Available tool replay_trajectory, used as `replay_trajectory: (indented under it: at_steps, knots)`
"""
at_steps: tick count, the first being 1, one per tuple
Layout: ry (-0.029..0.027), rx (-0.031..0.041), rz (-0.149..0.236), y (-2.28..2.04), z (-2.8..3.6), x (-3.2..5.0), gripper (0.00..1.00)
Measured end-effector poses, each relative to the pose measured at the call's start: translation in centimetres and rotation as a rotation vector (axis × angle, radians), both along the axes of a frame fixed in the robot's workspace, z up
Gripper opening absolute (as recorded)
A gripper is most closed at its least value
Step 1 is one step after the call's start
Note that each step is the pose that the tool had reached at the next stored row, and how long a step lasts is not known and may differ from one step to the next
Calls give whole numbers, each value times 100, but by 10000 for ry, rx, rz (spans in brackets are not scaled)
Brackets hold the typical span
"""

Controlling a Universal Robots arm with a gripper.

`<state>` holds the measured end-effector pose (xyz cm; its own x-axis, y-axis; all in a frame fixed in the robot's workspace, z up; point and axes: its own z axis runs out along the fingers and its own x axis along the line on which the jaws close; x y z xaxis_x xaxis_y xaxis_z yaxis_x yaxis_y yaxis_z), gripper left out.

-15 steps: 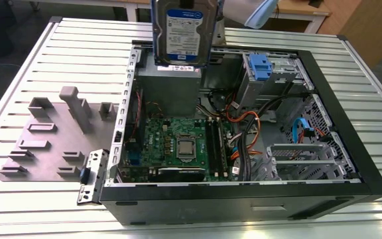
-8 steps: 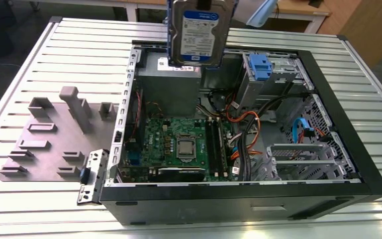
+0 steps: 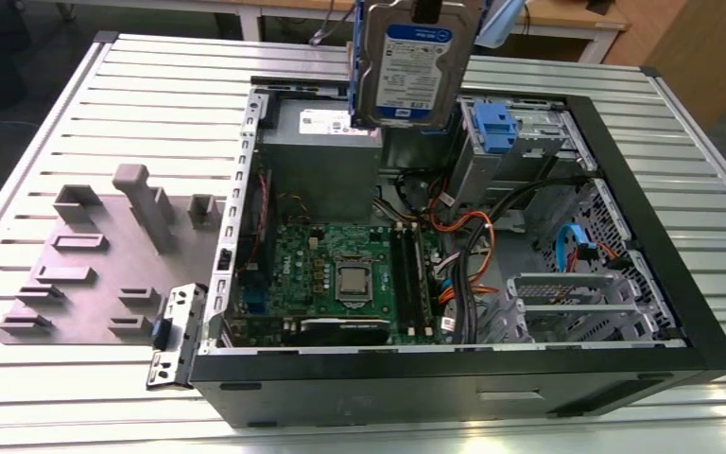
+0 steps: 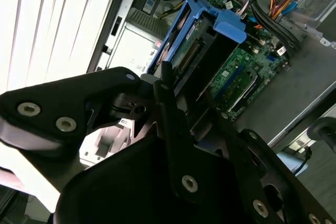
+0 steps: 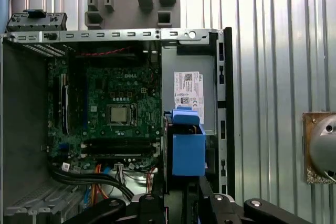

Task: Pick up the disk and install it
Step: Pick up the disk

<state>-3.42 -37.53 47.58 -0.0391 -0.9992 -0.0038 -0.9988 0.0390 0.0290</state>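
The disk (image 3: pixel 411 66), a silver drive with a white-and-blue label in a blue carrier frame, hangs upright above the back of the open computer case (image 3: pixel 464 383). It is over the grey power supply box (image 3: pixel 325 156), beside the drive cage (image 3: pixel 514 142). My gripper (image 4: pixel 184 95) is shut on the disk, its black fingers (image 4: pixel 167 85) clamped on the two flat sides. In the first wrist view the disk (image 5: pixel 188 153) is seen edge-on as a blue block above the gripper (image 5: pixel 181 198). In the second wrist view the disk's carrier (image 4: pixel 210 22) points down at the case.
The case lies open on a slatted metal table (image 3: pixel 148 104), with the motherboard (image 3: pixel 337 265), orange and black cables (image 3: pixel 464 236) and a blue tab (image 3: pixel 495 128) in the drive cage. A grey fixture plate with pegs (image 3: pixel 86 274) lies at the exterior view's left. A metal bracket (image 3: pixel 174 336) rests at the case's corner.
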Motion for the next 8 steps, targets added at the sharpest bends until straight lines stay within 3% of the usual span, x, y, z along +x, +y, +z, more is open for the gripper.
replay_trajectory:
  at_steps: [8]
  knots:
    - [0,0,0,0,-1,8,35]
